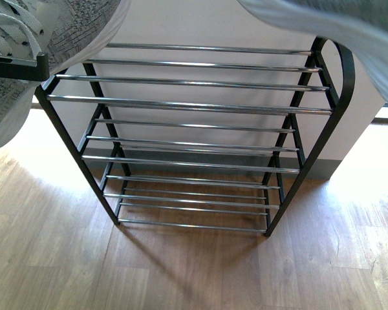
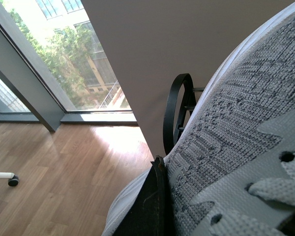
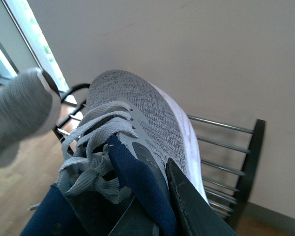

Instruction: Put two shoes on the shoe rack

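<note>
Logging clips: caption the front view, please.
Grey knit sneaker upper left, its mate upper right, above a bare black chrome-barred shoe rack on wood flooring.

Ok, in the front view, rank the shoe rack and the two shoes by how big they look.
1. Shoe rack, spanning most of the picture.
2-3. The shoe at upper left and the shoe at upper right: not ranked, since both are cropped by the picture's edges and sit very near the camera.
</note>
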Motion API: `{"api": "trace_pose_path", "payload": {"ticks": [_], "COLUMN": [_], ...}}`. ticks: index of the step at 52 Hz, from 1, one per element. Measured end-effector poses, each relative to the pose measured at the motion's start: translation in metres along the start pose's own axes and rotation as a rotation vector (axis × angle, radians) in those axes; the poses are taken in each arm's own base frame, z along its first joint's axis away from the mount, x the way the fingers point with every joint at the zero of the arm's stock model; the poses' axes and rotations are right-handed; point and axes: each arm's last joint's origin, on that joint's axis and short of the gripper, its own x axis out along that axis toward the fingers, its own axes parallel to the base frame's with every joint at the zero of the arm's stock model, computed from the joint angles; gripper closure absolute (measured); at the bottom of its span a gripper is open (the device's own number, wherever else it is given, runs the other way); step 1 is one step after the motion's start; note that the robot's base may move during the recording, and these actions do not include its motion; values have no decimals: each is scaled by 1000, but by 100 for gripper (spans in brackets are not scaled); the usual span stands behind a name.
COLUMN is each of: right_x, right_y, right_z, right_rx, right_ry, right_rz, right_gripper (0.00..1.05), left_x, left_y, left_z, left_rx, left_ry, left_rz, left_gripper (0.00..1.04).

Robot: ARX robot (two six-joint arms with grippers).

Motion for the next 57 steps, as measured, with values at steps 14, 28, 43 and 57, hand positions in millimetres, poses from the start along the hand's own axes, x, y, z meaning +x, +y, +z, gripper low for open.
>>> {"api": "trace_pose_path", "payload": {"ticks": [14, 28, 43, 57], "right_x": [117, 180, 197, 212], "right_y": [13, -28, -95, -110], "right_z": [-1, -42, -59, -56], "right_rx": [442, 674, 789, 738], "right_ry": [181, 197, 91, 123], "right_rz": [-149, -385, -549, -560], "right_gripper": [103, 103, 103, 103], "left_x": [0, 0, 0, 0], "left_y": [0, 0, 0, 0], "left_z": [0, 0, 0, 0], "left_rx": [0, 0, 0, 0], "left_ry": [1, 1, 1, 1], "left_rz": [4, 3, 3, 6], "left_gripper": [103, 103, 103, 103]}}
